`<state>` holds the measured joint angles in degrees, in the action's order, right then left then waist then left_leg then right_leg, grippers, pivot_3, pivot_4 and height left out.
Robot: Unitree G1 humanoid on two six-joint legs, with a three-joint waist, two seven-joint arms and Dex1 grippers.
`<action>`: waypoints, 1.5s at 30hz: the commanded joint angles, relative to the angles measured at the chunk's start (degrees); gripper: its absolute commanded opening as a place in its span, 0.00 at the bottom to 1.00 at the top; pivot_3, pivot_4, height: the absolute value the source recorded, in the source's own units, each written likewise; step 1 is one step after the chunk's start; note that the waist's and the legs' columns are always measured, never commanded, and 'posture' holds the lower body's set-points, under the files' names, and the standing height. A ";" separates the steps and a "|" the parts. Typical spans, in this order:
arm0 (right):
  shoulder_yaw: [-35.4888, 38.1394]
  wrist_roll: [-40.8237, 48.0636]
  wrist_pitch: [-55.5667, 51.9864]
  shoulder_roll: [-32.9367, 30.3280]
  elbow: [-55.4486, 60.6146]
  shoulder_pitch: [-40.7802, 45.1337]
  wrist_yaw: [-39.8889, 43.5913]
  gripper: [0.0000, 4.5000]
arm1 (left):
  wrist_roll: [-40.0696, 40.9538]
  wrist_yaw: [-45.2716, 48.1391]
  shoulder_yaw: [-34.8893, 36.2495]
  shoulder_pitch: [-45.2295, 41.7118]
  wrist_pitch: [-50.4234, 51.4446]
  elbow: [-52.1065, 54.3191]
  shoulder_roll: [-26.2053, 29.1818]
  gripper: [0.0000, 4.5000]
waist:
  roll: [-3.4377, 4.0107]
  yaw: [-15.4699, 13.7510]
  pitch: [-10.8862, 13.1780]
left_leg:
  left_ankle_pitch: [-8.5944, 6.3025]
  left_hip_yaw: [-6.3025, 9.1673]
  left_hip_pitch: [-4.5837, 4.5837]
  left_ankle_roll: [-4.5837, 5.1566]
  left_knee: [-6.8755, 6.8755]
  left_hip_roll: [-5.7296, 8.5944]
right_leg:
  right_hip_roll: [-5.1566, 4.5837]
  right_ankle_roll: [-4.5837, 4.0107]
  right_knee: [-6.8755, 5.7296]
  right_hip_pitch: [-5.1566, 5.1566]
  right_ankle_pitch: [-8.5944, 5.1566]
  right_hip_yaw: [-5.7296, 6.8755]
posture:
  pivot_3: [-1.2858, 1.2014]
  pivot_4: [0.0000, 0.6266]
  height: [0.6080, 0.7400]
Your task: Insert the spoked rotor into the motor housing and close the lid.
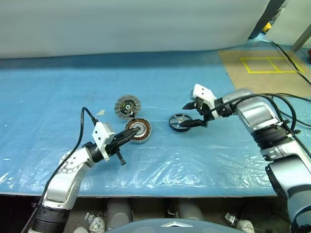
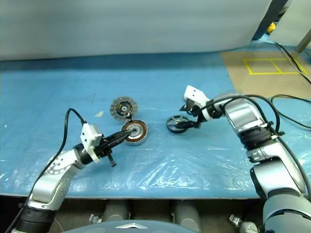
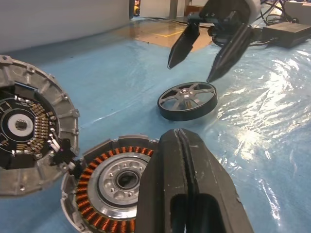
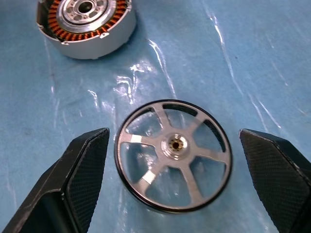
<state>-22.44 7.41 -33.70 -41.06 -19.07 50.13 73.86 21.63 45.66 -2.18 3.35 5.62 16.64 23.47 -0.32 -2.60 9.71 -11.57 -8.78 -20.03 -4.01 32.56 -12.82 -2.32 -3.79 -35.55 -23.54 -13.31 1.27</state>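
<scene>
Blue plastic-sheeted table (image 1: 194, 165), assembly barely begun. Nearest, left pincer (image 1: 127, 138) pressed together, gripping nothing, tips over the middle of the motor housing (image 1: 139, 130); contact hard to judge. Inside that grey shell, a ring of copper windings around a silver hub, with no rotor seated over them. At 3 o'clock of it, well apart, the spoked rotor (image 1: 179, 121), black-rimmed with six silver spokes, flat on the sheet. Above it, right pincer (image 3: 191, 72) spread wide, one finger to each side, clear of the rim. Farther back, at 11 o'clock of the housing and just beside it, the ribbed grey lid (image 1: 127, 106), dark inner face up. Left to do, by the look of it: grasping, inserting, closing.
</scene>
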 commanded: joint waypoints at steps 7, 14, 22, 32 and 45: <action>-2.41 -6.06 10.36 1.77 -11.83 8.17 8.09 0.71 | -0.67 -3.17 -1.37 2.26 -0.23 4.17 -1.12 0.00 | 0.00 -0.08 0.00 | -0.11 0.00 -0.05 0.20 0.23 -0.05 | 0.00 -0.02 -0.19 -0.13 0.01 0.00 | 0.52 0.24 1.00; -2.02 -9.27 16.63 4.78 -16.33 10.26 8.13 0.64 | -0.79 -4.04 -2.15 2.44 -0.18 4.21 -1.32 0.00 | 0.00 0.03 0.00 | -0.10 -0.01 -0.17 0.24 0.32 -0.06 | 0.01 -0.04 -0.32 -0.40 0.02 0.00 | 0.52 0.24 1.00; -3.63 -14.16 26.67 6.25 -19.86 9.07 8.19 0.64 | -1.11 -4.61 -2.76 1.79 -0.14 3.72 -1.42 0.00 | 0.00 -0.02 0.00 | -0.11 -0.02 -0.21 0.25 0.41 -0.06 | 0.00 -0.04 -0.34 -0.42 0.03 0.00 | 0.52 0.24 1.00; -3.35 -16.61 31.04 8.76 -23.24 8.88 9.10 0.64 | -1.56 -5.29 -2.69 2.08 0.00 3.66 -1.29 0.00 | 0.00 0.07 0.00 | -0.08 -0.03 -0.20 0.30 0.43 -0.08 | 0.01 -0.06 -0.40 -0.44 0.03 0.00 | 0.52 0.24 1.00; -3.37 -19.21 32.85 9.62 -24.99 8.08 7.56 0.64 | -2.08 -5.57 -2.67 1.39 -0.07 2.94 -1.14 0.00 | 0.00 0.03 0.00 | -0.05 -0.03 -0.18 0.36 0.49 -0.08 | 0.00 -0.08 -0.46 -0.43 0.05 0.00 | 0.52 0.24 1.00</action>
<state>-26.08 -10.90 -1.32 -31.31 -43.52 57.96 81.79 19.74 40.25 -4.88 4.97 5.76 18.58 22.19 -0.31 -2.58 9.71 -11.65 -8.81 -20.20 -3.70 33.06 -12.90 -2.32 -3.88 -36.02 -23.98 -13.26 1.26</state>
